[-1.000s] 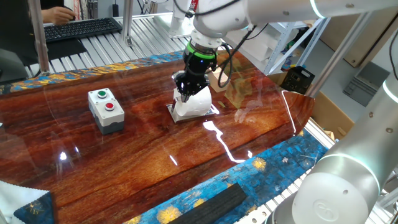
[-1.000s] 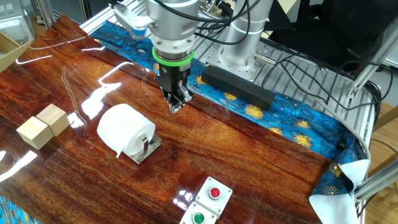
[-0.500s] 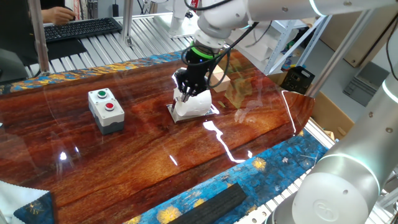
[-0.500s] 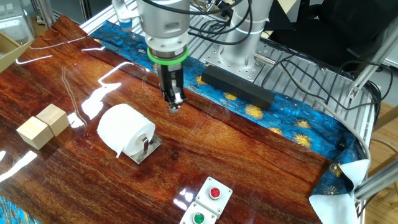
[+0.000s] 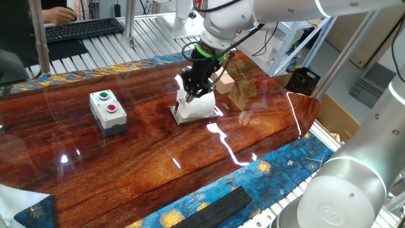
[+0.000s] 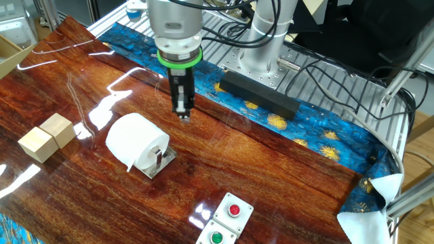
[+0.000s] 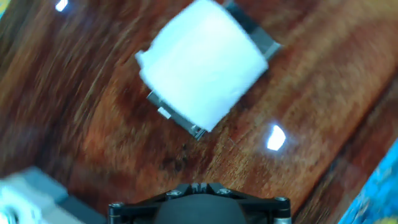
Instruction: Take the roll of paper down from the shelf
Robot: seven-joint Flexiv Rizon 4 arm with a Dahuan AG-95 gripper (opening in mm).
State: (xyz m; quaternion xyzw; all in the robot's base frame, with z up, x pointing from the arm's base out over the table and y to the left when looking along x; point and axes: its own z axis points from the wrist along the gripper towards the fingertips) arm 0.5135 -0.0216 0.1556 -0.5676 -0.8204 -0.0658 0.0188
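The gripper (image 6: 183,114) hangs above the tabletop (image 6: 271,169), holding nothing. In the other fixed view its fingers look close together with little or no gap. The hand view shows the fingertips at the bottom, closed together.

I judge this to be the approach step: the gripper is not yet aligned on the roll (image 6: 135,142), and no grasp has begun. The next move calls for bringing the gripper over the roll, opening wide enough to span it, then lowering and closing.

The roll sits on the shelf (image 6: 161,160), its chrome base flat on the tabletop, with a loose flap of paper hanging at the front. It is near the gripper but apart from it, lower and off to one side. In the hand view the roll (image 7: 202,62) lies ahead of the gripper, blurred.
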